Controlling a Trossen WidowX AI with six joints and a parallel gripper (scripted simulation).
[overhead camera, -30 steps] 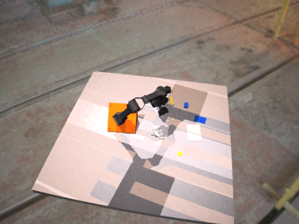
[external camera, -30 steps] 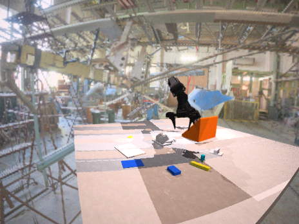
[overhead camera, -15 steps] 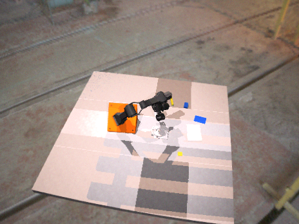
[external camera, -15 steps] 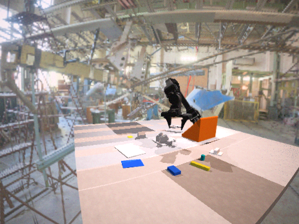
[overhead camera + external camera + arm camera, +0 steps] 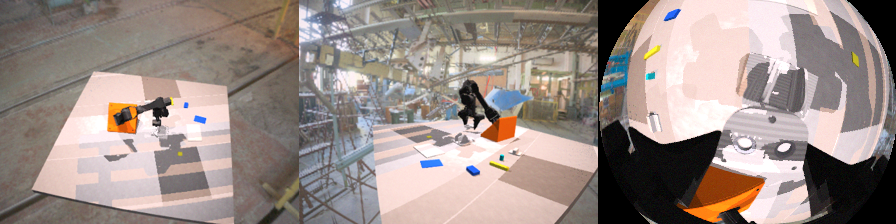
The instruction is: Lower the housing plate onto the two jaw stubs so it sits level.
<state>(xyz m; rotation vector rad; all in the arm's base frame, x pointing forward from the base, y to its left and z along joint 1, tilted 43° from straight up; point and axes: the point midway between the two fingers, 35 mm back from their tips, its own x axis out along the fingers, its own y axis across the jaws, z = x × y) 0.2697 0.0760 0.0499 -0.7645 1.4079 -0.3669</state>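
My gripper (image 5: 470, 123) (image 5: 762, 142) is shut on the grey housing plate (image 5: 758, 129), which spans between the fingers in the wrist view. The plate has two large holes and smaller ones, and hangs above the table. The two dark ribbed jaws (image 5: 757, 82) (image 5: 790, 91) stand side by side on a pale base beyond the plate's far edge in the wrist view. The jaw assembly (image 5: 160, 131) (image 5: 464, 139) sits on the table, below and beside the gripper in the exterior view. The pins and stubs are too small to make out.
An orange block (image 5: 113, 128) (image 5: 506, 129) (image 5: 728, 187) stands by the arm's base. Blue bricks (image 5: 200, 119) (image 5: 473, 170), a white tile (image 5: 194, 132) (image 5: 428, 150), a yellow bar (image 5: 499, 166), a cyan piece (image 5: 501, 157) and a small white fixture (image 5: 515, 150) lie around.
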